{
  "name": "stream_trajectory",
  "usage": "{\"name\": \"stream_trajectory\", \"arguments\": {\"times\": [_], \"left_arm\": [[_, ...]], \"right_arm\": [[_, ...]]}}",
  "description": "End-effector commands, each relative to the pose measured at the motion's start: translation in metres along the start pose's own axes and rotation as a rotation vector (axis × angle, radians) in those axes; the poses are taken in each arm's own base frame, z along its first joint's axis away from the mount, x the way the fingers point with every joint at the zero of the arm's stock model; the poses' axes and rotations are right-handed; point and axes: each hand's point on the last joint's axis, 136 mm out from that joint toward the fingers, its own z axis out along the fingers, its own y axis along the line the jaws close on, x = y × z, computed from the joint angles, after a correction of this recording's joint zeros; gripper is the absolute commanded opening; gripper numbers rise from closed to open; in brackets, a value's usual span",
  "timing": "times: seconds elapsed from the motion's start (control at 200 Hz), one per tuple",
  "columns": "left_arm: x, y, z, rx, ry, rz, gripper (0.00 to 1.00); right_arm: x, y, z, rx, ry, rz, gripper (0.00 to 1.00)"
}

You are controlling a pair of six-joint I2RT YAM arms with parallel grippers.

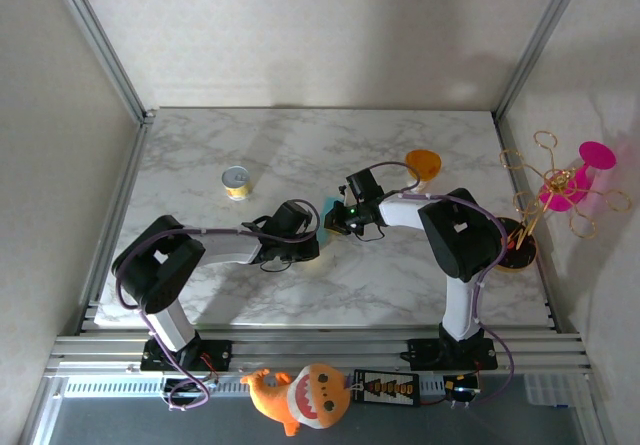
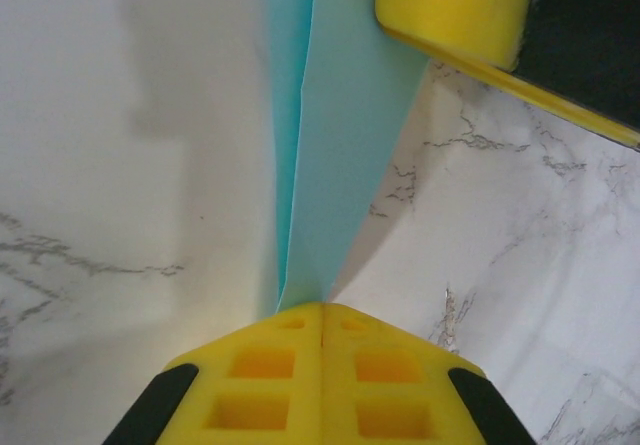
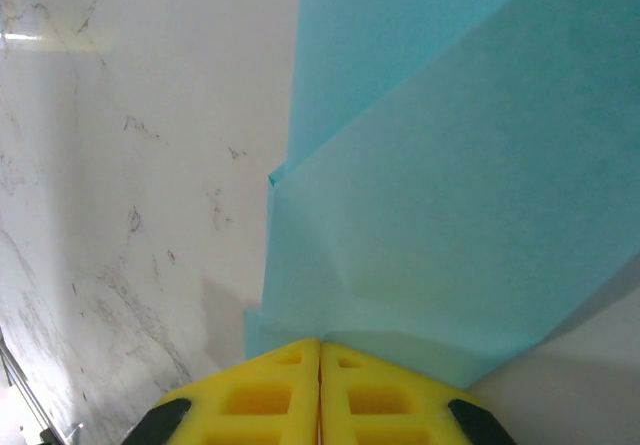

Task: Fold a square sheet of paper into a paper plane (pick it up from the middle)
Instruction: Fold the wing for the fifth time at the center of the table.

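The left pincer (image 2: 321, 310) is clamping the narrow end of the paper (image 2: 340, 145), and the right pincer (image 3: 320, 343) is clamping a wider part. Probably they are stretching it between them, over the middle of the worktop (image 1: 400, 155). The paper is showing teal folded layers with sharp creases.

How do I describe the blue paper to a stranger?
Look at the middle of the marble table. The teal paper is pinched there by the left pincer and right pincer. Unlike the yellow can and orange cup, it is thin and folded.
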Motion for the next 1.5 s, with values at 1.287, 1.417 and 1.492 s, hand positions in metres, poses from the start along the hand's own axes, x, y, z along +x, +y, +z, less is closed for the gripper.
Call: {"name": "stream_trajectory", "arguments": {"times": [1.287, 1.417, 1.492], "left_arm": [[0.028, 0.022, 0.007, -0.183, 0.101, 0.076, 0.00], [0.034, 0.022, 0.004, -0.194, 0.114, 0.095, 0.00], [0.038, 0.022, 0.001, -0.196, 0.122, 0.099, 0.00]], "right_arm": [[0.026, -0.085, 0.022, 0.326, 0.057, 0.081, 0.06], [0.029, -0.092, 0.023, 0.353, 0.059, 0.094, 0.04], [0.029, -0.094, 0.024, 0.360, 0.057, 0.097, 0.04]]}}
